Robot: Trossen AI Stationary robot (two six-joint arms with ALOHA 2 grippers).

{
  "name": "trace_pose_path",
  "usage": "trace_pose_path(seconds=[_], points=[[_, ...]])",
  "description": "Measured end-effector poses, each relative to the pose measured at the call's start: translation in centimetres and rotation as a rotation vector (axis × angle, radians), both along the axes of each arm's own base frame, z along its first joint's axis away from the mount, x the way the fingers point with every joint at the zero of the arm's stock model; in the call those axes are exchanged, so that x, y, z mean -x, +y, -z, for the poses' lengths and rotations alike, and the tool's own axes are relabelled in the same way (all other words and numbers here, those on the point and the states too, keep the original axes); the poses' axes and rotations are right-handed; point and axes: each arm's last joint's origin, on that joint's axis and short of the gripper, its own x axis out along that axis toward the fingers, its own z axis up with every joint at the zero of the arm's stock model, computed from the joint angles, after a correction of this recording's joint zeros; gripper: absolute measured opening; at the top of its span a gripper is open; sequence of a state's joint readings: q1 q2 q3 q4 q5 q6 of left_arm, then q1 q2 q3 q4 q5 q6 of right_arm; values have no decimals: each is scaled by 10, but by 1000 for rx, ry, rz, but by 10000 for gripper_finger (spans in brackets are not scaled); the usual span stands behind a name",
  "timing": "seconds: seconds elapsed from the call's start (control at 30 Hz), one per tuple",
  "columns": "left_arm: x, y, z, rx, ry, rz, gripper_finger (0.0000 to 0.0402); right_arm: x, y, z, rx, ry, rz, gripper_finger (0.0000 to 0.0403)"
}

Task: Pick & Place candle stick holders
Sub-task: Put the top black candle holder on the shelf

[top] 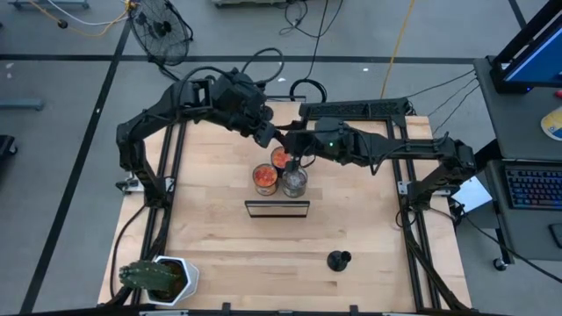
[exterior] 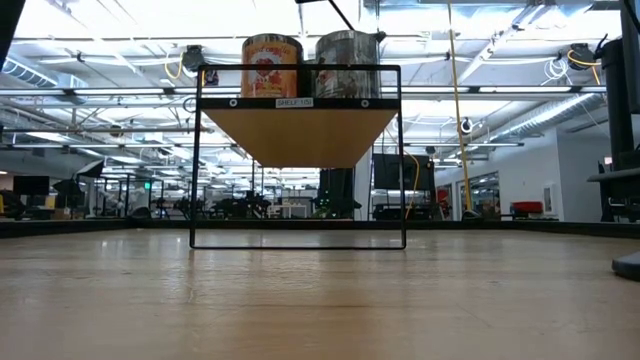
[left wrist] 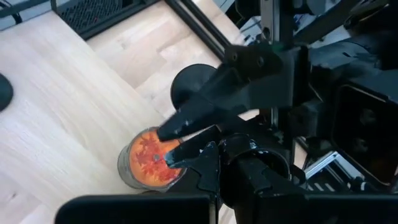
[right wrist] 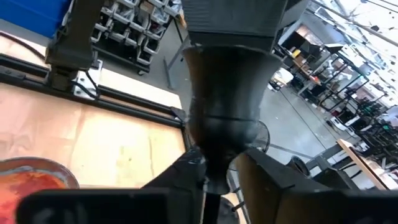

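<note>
My right gripper [top: 294, 145] is over the jars at the table's middle, shut on a matte-black candle stick holder [right wrist: 224, 93]. My left gripper [top: 268, 132] is close beside it, on its far left side; its fingers do not show plainly. A second black holder [top: 338, 260] stands on its disc base on the table at the near right; it also shows at the edge of the low view [exterior: 630, 265]. A black round disc [left wrist: 193, 84] shows behind the right arm's fingers in the left wrist view. What it belongs to I cannot tell. My right gripper pinches the holder's thin lower part [right wrist: 214, 165] between its two fingers. The holder's wide flared end points away from the gripper, in line with the fingers. It is held above the table, with the orange-topped jar [right wrist: 31, 180] below and beside it.
A small black-framed wooden shelf [top: 277, 208] stands in mid-table, shown in the low view with an orange jar [exterior: 272, 65] and a silvery jar [exterior: 347, 63] above its board. A third orange-topped jar [top: 281, 158] sits under the grippers. A potted plant [top: 158, 279] stands at the near left corner.
</note>
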State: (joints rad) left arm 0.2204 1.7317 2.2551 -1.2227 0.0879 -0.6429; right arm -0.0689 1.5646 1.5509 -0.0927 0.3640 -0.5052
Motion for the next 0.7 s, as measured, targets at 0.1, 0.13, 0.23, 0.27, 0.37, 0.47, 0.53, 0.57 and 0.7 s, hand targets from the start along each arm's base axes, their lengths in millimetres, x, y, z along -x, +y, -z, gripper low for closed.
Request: trace_pose_path(seconds=[0.1, 0.13, 0.23, 0.27, 0.37, 0.47, 0.53, 0.57, 0.7], points=[[0, 1, 0, -9, 1, -11, 12, 0, 0, -1, -2, -6, 0, 42], [0, 2, 0, -10, 2, -11, 12, 0, 0, -1, -3, -6, 0, 31], [0, 1, 0, -12, 2, -8, 12, 0, 0, 0, -3, -4, -1, 12], [0, 1, 0, -15, 2, -5, 12, 0, 0, 0, -2, -5, -1, 12], [0, 1, 0, -16, 2, -4, 12, 0, 0, 0, -12, -10, 6, 15], [0, 2, 0, -18, -3, -7, 19, 0, 0, -1, -13, -12, 7, 11], [0, 3, -1, -18, -6, -10, 34, 0, 0, -1, -11, -12, 10, 11], [0, 4, -1, -19, -9, -10, 42, 0, 0, -1, -11, -12, 13, 11], [-1, 4, -3, -26, -31, -13, 63, 3, -2, -3, 9, -12, 74, 11]])
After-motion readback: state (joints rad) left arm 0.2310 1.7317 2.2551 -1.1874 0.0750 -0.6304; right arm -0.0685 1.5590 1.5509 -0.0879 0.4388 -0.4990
